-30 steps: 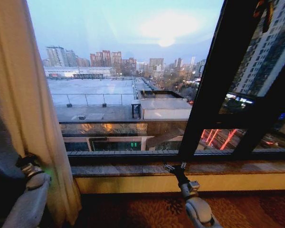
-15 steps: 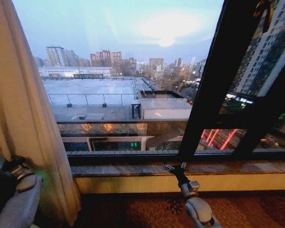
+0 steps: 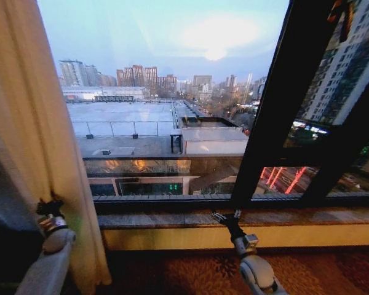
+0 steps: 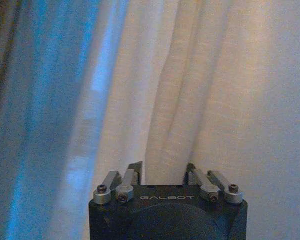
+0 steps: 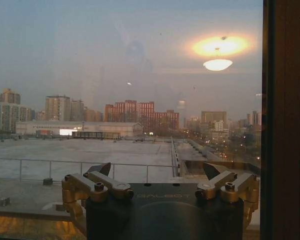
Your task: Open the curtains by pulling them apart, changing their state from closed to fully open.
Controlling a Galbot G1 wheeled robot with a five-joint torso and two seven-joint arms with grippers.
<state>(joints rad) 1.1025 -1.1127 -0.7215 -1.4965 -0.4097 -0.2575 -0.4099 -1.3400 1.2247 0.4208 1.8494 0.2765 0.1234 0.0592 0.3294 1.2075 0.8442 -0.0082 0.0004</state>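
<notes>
— Curtains (image 3: pixel 31 135) where, measured from the window frame (image 3: pixel 277 117)?

— Bunched well to the left of that dark upright, leaving the glass (image 3: pixel 166 92) bare; city rooftops show through it.

— Left pincer (image 3: pixel 49 206)?

— Pressed into the folds at about the sill's height. From its wrist, the fingers (image 4: pixel 132 172) stand apart with a pleat of cream cloth (image 4: pixel 170 125) between them; whether they pinch it, I cannot tell.

— Right pincer (image 3: pixel 226 216)?

— Spread wide and empty, just at the stone sill (image 3: pixel 295 218) beneath the frame's foot, pointed at the glass.

— Anything blocking?

— Only patterned carpet (image 3: pixel 172 270) below the sill.
</notes>
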